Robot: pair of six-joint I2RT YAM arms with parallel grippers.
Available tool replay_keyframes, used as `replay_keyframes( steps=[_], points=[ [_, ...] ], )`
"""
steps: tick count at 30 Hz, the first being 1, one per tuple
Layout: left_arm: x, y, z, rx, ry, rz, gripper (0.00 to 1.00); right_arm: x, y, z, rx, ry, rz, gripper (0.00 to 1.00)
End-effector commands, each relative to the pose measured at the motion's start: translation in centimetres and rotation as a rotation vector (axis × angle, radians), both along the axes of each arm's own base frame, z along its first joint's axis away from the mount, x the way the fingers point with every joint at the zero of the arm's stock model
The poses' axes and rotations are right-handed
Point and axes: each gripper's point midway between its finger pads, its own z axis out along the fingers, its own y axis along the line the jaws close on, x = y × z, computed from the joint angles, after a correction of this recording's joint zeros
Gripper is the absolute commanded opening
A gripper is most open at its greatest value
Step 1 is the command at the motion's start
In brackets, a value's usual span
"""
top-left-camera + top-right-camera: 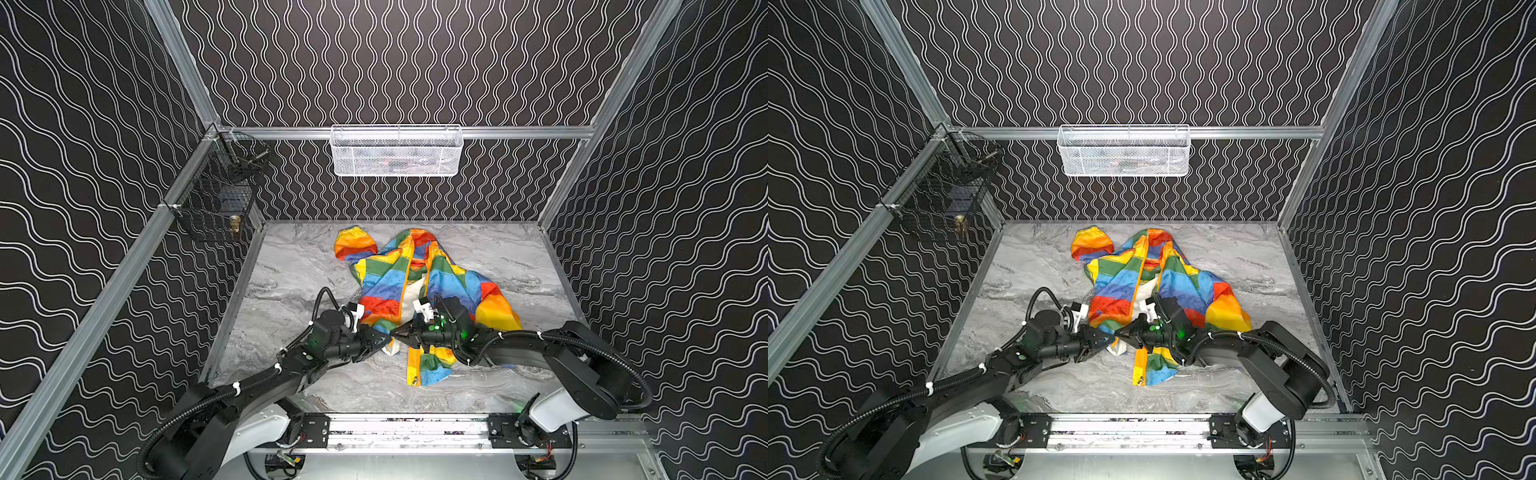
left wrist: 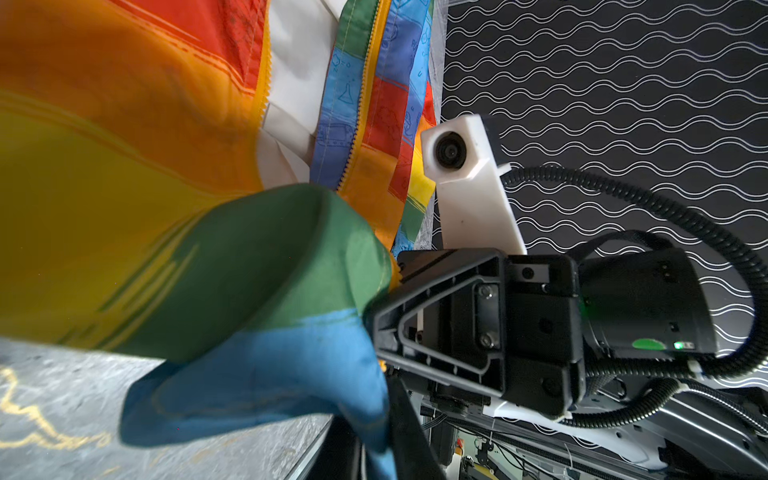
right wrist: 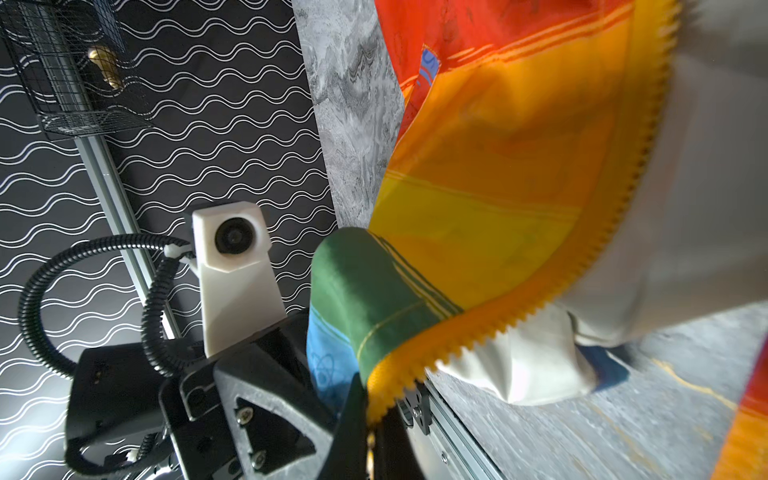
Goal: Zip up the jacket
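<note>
The rainbow-striped jacket (image 1: 386, 282) (image 1: 1121, 286) lies open on the marble table (image 1: 291, 270), its white lining showing between the two front panels. An orange zipper band (image 1: 404, 286) edges each panel. Both grippers meet at the near hem of the left panel. My left gripper (image 1: 384, 340) (image 2: 374, 453) is shut on the blue hem cloth (image 2: 270, 374). Facing it, my right gripper (image 1: 397, 332) (image 3: 372, 436) is shut on the toothed orange zipper band (image 3: 582, 270) at the green stripe. The right panel's near end hangs by the front with a small metal pull (image 1: 414, 379).
A white mesh basket (image 1: 397, 151) hangs on the back wall. A black wire basket (image 1: 216, 199) is fixed to the left wall. An aluminium rail (image 1: 415, 428) carrying both arm bases runs along the table's front edge.
</note>
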Motion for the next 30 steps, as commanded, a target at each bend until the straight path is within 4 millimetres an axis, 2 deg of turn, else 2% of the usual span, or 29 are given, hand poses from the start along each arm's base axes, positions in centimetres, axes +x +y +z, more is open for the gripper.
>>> replay_keyframes(
  steps=[1, 6, 20, 30],
  points=[
    [0.08, -0.55, 1.06, -0.036, -0.035, -0.023, 0.14, 0.16, 0.29, 0.58, 0.018, -0.011, 0.004, 0.0],
    [0.09, -0.62, 0.91, -0.037, -0.033, -0.024, 0.12, 0.21, 0.28, 0.53, 0.015, -0.011, 0.002, 0.0],
    [-0.01, -0.66, 0.72, -0.036, -0.028, -0.028, 0.15, 0.19, 0.31, 0.49, 0.017, -0.008, 0.003, 0.0],
    [-0.06, -0.69, 0.37, -0.034, -0.019, -0.029, 0.1, 0.21, 0.3, 0.56, 0.019, -0.01, 0.003, 0.0]
  ],
)
